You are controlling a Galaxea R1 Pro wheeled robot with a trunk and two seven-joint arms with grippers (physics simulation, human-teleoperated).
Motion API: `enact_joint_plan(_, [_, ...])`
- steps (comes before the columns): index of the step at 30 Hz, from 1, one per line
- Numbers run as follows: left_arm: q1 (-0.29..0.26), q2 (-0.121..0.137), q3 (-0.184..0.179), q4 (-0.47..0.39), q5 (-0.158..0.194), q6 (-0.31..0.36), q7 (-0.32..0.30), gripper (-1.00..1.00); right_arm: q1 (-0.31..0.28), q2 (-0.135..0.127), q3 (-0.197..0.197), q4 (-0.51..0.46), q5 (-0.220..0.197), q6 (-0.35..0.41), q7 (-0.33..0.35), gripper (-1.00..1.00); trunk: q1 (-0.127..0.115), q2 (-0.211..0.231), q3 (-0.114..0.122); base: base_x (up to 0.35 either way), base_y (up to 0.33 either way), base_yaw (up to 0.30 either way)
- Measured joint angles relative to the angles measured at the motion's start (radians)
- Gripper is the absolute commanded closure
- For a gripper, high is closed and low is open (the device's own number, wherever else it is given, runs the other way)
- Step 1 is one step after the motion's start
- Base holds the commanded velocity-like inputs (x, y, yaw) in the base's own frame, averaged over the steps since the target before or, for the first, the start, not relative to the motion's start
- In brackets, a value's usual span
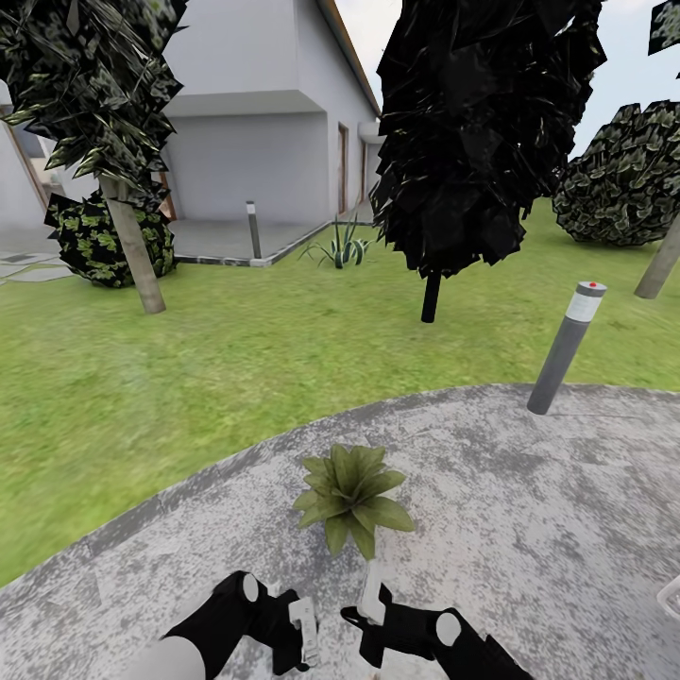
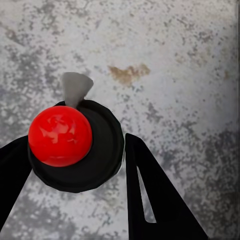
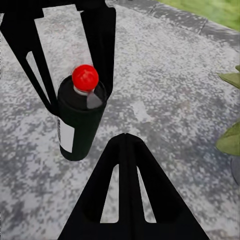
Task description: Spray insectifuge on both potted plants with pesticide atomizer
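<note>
Left gripper (image 2: 75,165) jaws hold the pesticide atomizer (image 3: 80,117) over the patio (image 1: 529,529), right gripper (image 3: 125,145) jaws closed empty; nozzle may miss the potted plant (image 1: 351,493) just ahead.

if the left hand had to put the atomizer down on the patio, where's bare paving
Bare paving spreads wide between the potted plant and the bollard lamp, and again between the plant and the lawn edge. It is crowded just before the plant, where the left gripper, atomizer and right gripper meet.
</note>
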Motion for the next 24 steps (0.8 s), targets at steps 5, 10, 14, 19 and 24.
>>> enact_joint_plan(5, [0.000, -0.003, 0.000, 0.000, 0.000, 0.000, 0.001, 1.00, 0.000, 0.018, 0.000, -0.004, 0.000, 0.000, 0.001, 1.00, 0.000, 0.000, 0.000, 0.000, 0.000, 0.000])
enact_joint_plan(10, [0.000, -0.003, 0.000, 0.000, 0.002, -0.003, 0.000, 1.00, 0.000, 0.023, 0.001, -0.005, 0.000, 0.000, 0.001, 1.00, 0.000, 0.000, 0.000, 0.000, 0.000, 0.000])
enact_joint_plan(14, [0.000, -0.004, 0.000, 0.000, 0.005, -0.006, -0.001, 1.00, 0.000, 0.024, 0.001, -0.004, 0.000, 0.000, 0.000, 1.00, 0.000, 0.000, 0.000, 0.000, 0.000, 0.000])
enact_joint_plan(19, [-0.001, -0.014, 0.000, 0.000, 0.009, -0.008, -0.001, 1.00, 0.000, 0.024, 0.002, -0.005, 0.000, 0.000, 0.000, 1.00, 0.000, 0.000, 0.000, 0.000, 0.000, 0.000])
enact_joint_plan(24, [-0.008, -0.022, 0.001, 0.000, 0.011, -0.009, -0.001, 1.00, 0.000, 0.024, 0.002, -0.004, 0.000, 0.000, 0.000, 1.00, 0.000, 0.000, 0.000, 0.000, 0.000, 0.000])
